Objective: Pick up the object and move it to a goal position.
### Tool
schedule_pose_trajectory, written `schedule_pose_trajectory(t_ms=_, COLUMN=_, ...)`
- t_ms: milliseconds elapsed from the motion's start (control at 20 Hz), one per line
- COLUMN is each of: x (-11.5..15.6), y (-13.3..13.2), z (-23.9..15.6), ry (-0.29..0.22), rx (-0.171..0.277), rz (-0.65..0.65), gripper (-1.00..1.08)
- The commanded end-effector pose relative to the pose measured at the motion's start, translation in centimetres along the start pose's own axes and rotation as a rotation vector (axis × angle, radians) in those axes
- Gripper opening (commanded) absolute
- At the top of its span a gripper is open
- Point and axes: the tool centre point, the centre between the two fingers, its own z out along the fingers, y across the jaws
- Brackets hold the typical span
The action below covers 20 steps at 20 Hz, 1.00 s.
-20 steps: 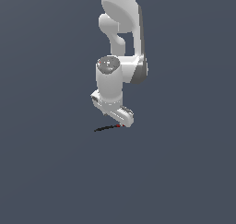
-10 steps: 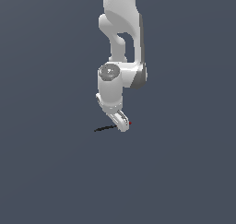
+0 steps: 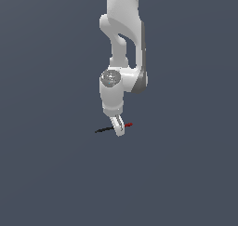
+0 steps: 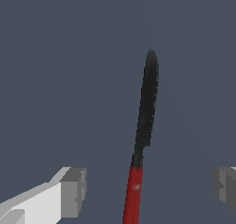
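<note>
The object (image 4: 144, 126) is a thin knife-like stick with a black pointed blade and a red handle (image 4: 132, 195). It lies flat on the grey floor. In the wrist view it runs between my two fingertips (image 4: 73, 191), which stand wide apart on either side of the handle and do not touch it. In the exterior view the object (image 3: 104, 129) lies under my gripper (image 3: 119, 127), black tip toward the exterior view's left, red end (image 3: 128, 124) toward its right. The gripper is open and low over the object's middle.
Plain dark grey floor (image 3: 56, 174) surrounds the arm on all sides. The white arm (image 3: 123, 43) rises straight up behind the gripper. No other objects show.
The hand has turned about its vertical axis, so its fingers now line up edge-on in the exterior view, and it has come down closer to the object.
</note>
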Motion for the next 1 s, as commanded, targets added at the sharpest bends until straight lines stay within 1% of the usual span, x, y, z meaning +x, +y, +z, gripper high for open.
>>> schedule_pose_trajectory(t_ms=0, x=0.0, y=0.2, z=0.4, ry=0.002, rx=-0.002, rz=0.049, gripper=1.0)
schedule_pose_trajectory(t_ms=400, x=0.0, y=0.5, z=1.2, ry=0.005, rx=-0.006, rz=0.131, gripper=1.0)
schedule_pose_trajectory(t_ms=700, x=0.0, y=0.5, z=1.4, ry=0.005, rx=-0.007, rz=0.132, gripper=1.0)
schedule_pose_trajectory(t_ms=950, x=0.0, y=0.6, z=2.8, ry=0.005, rx=-0.007, rz=0.134, gripper=1.0)
